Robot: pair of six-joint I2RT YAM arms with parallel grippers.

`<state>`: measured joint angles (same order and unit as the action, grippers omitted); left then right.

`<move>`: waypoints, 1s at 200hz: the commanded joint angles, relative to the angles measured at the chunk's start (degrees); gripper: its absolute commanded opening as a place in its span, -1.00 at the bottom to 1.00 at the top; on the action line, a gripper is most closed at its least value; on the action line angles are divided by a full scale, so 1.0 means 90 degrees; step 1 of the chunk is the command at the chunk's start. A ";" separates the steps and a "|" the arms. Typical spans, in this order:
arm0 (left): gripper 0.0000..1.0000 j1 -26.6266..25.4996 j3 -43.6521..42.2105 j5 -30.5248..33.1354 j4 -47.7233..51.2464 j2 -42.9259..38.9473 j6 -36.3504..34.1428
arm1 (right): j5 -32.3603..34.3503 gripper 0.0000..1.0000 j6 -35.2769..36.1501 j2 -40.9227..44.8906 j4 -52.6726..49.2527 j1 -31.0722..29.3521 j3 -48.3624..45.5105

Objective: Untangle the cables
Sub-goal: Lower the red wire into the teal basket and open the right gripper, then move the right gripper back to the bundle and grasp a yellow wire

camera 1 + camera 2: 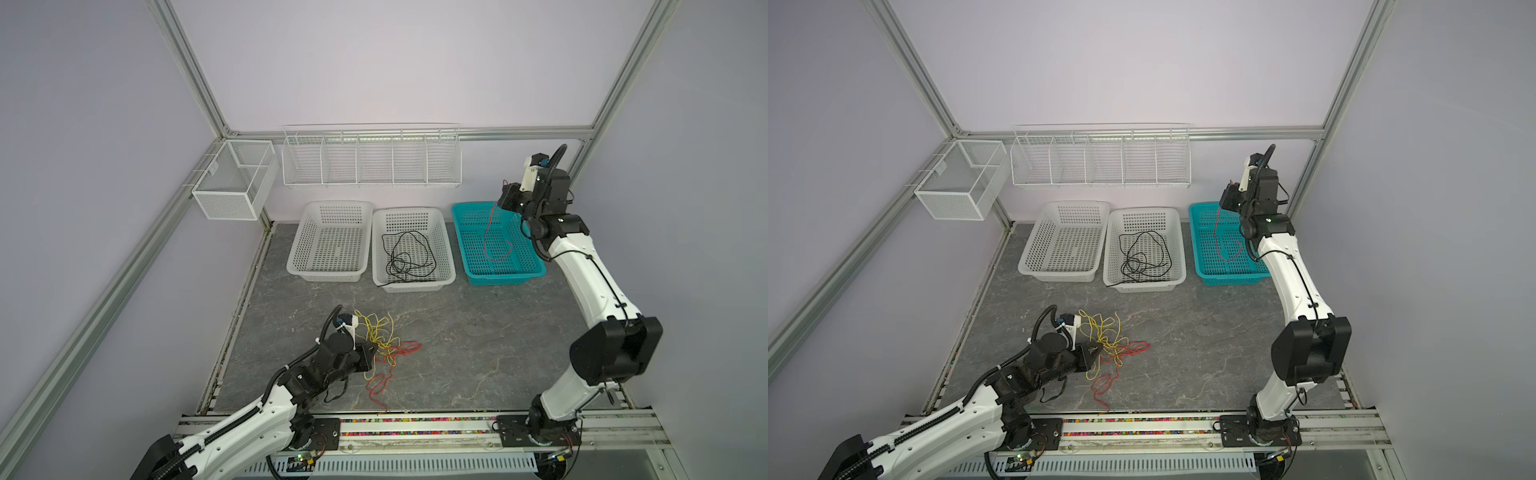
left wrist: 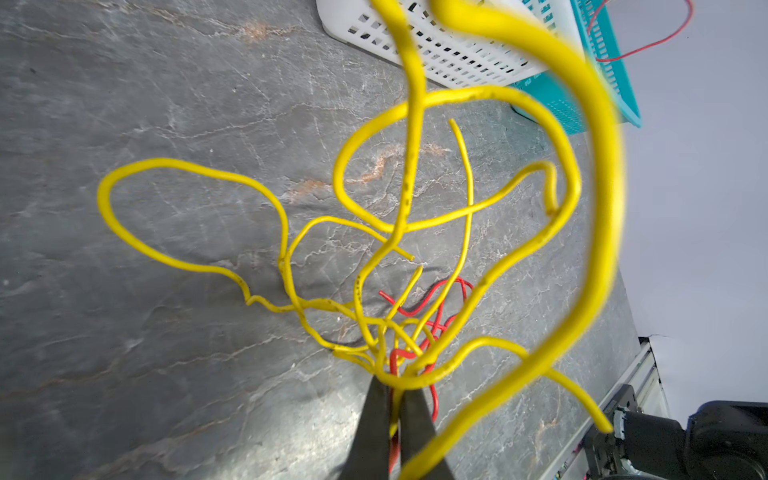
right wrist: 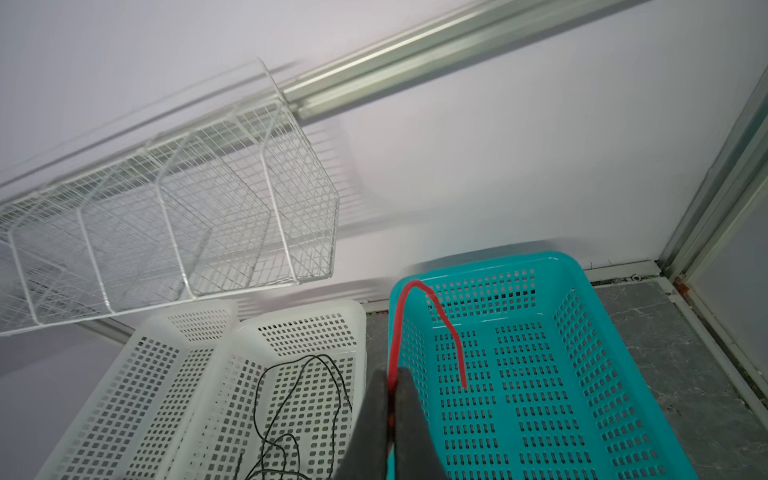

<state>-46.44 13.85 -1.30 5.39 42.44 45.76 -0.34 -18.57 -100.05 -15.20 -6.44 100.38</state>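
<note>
Yellow loops fill my left wrist view. The yellow cable (image 2: 606,199) fans out over the grey stone table (image 1: 478,340), with one loop rising close to the lens and blurred. The left gripper (image 2: 392,382) sits low over the near left part of the table, its jaws pinched nearly together on the knot of the yellow-and-red tangle (image 1: 386,345). A yellow strand and a red strand (image 2: 434,399) both run between the fingers, and I cannot tell which one bears the grip. The rest of the tangle spreads outward from the tips and lies on the table.

My right gripper (image 3: 392,374) hangs raised over the teal basket (image 3: 498,264), near its far right corner in both top views. Its jaws are clamped on a single red cable (image 3: 395,328). The short end arcs up past the tips and droops back down. In a top view the long end drops from the gripper (image 1: 500,199) into the basket, where its lower loop lies on the perforated floor.

Just beside the teal basket, the middle white basket (image 1: 411,286) holds the black cable (image 1: 398,266). It is loosely coiled, with one end poking out at the front, and it is well apart from both grippers.
</note>
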 commanded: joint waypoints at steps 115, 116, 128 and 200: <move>-1.00 0.0023 -0.0040 0.0052 0.0134 -0.0301 -0.0133 | 0.0323 -0.41 -0.0151 -0.1620 -0.2004 0.0120 0.0839; -1.00 0.0023 -0.0042 0.0049 0.0134 -0.0301 -0.0133 | 0.0317 -0.39 -0.0157 -0.1614 -0.2013 0.0120 0.0839; -1.00 0.0023 -0.0030 0.0033 0.0110 -0.0288 -0.0116 | 0.0260 -0.27 -0.0249 -0.1520 -0.2119 0.0109 0.0863; -1.00 0.0023 0.0184 -0.0321 -0.0266 -0.0067 -0.0025 | -0.1528 0.30 -0.0765 0.0890 -0.1010 -0.0835 -0.1665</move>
<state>-46.44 13.58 -2.28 5.80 41.60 45.39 -5.10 -24.05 -100.75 -30.09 -8.88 93.51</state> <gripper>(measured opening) 0.057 0.634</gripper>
